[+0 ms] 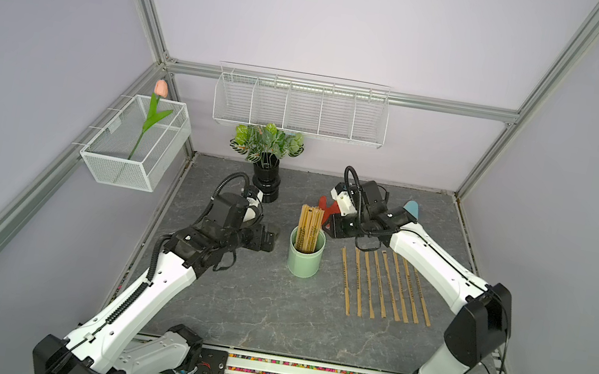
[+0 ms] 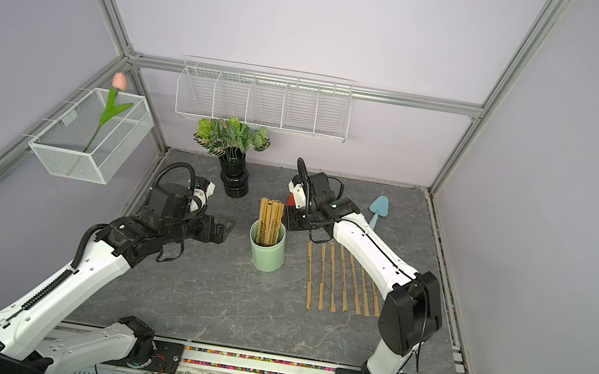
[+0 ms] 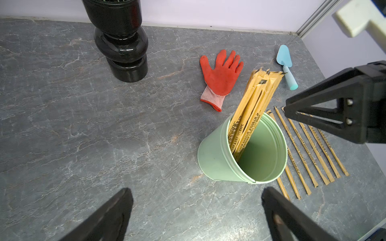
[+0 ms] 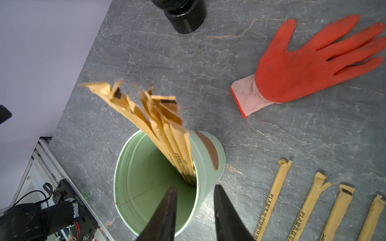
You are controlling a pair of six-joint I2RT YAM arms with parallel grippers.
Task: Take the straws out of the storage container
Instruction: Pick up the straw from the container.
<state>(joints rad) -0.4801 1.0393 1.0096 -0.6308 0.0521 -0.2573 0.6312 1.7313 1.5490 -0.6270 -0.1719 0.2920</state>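
Observation:
The storage container is a mint-green cup standing upright mid-table. A bundle of tan straws leans in it against one side. Several more straws lie in a row on the table to its right. My right gripper hovers just above the cup's far-right rim beside the straw tops, jaws partly apart, nothing between them. My left gripper is wide open and empty, high over the table left of the cup.
A black ribbed vase with a leafy plant stands behind the left arm. A red glove and a blue trowel lie behind the cup. White wire baskets hang on the walls.

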